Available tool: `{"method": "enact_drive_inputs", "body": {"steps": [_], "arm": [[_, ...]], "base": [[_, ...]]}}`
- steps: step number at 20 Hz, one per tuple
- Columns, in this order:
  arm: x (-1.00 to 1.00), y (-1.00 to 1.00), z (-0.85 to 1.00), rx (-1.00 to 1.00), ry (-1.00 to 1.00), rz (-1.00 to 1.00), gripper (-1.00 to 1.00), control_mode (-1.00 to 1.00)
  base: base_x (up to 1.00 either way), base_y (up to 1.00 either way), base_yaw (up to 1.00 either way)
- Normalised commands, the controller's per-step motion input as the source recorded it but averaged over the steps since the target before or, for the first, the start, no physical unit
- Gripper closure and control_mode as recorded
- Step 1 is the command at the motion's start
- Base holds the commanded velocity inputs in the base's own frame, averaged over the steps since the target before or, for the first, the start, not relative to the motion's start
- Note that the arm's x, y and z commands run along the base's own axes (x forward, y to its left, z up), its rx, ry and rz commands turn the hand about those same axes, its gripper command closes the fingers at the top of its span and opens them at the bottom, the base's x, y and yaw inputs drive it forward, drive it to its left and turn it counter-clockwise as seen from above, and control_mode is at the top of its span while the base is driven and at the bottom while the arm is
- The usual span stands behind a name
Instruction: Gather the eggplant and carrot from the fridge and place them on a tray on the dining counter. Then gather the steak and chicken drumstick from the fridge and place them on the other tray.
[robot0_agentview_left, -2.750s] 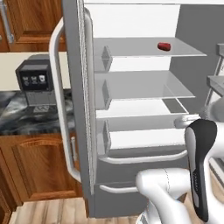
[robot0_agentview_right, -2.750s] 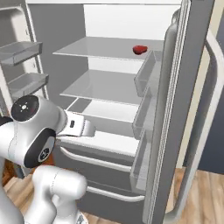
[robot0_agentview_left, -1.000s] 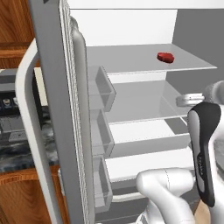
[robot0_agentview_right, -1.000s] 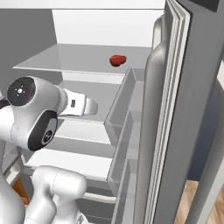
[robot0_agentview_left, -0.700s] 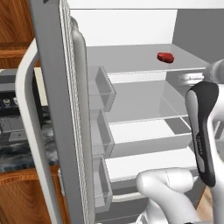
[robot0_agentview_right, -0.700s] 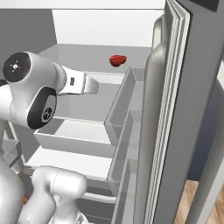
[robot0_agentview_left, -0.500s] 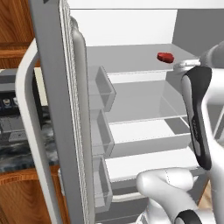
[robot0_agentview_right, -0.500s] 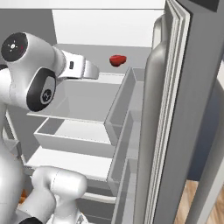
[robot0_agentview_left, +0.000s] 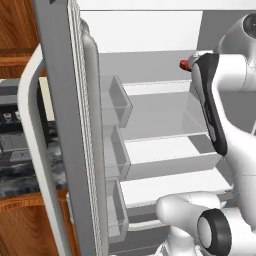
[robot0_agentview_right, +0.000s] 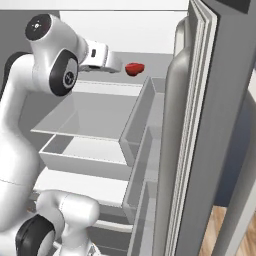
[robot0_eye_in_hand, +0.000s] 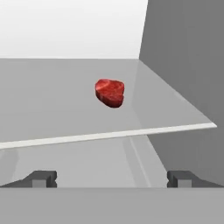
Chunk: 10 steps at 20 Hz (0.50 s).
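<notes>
The steak (robot0_eye_in_hand: 110, 92), a small red piece of meat, lies on the upper glass shelf (robot0_eye_in_hand: 65, 113) of the open fridge (robot0_agentview_right: 200, 125). In the hand view it sits ahead of and above my gripper (robot0_eye_in_hand: 111, 179), whose two dark fingertips stand wide apart with nothing between them. From the right base view the gripper (robot0_agentview_right: 116, 65) is at shelf height, just left of the steak (robot0_agentview_right: 134, 68) and short of touching it. In the left base view the steak (robot0_agentview_left: 184, 64) peeks out from behind my gripper. Eggplant, carrot, chicken drumstick, both trays and the dining counter are out of view.
The open left fridge door (robot0_agentview_left: 60, 125) with its white handle and door bins (robot0_agentview_left: 115, 100) stands close on the left. The right door (robot0_agentview_right: 200, 100) and its bins (robot0_agentview_right: 140, 115) hem in the right side. The lower drawers are pushed in. A coffee machine (robot0_agentview_left: 10, 135) sits on the side counter.
The arm has risen from the level of the lower shelves to the upper shelf, carrying the hand up and toward the steak. The jaws have stayed open.
</notes>
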Motion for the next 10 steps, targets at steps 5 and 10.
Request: {"method": "enact_drive_inputs", "body": {"steps": [5, 10], "arm": [[0.67, -0.46, -0.21, 0.0, 0.0, 0.0, -1.0, -1.0], [0.61, -0.23, -0.3, 0.0, 0.02, 0.01, -1.0, -1.0]], "base": [[0.0, 0.0, 0.0], [0.0, 0.0, 0.0]]}}
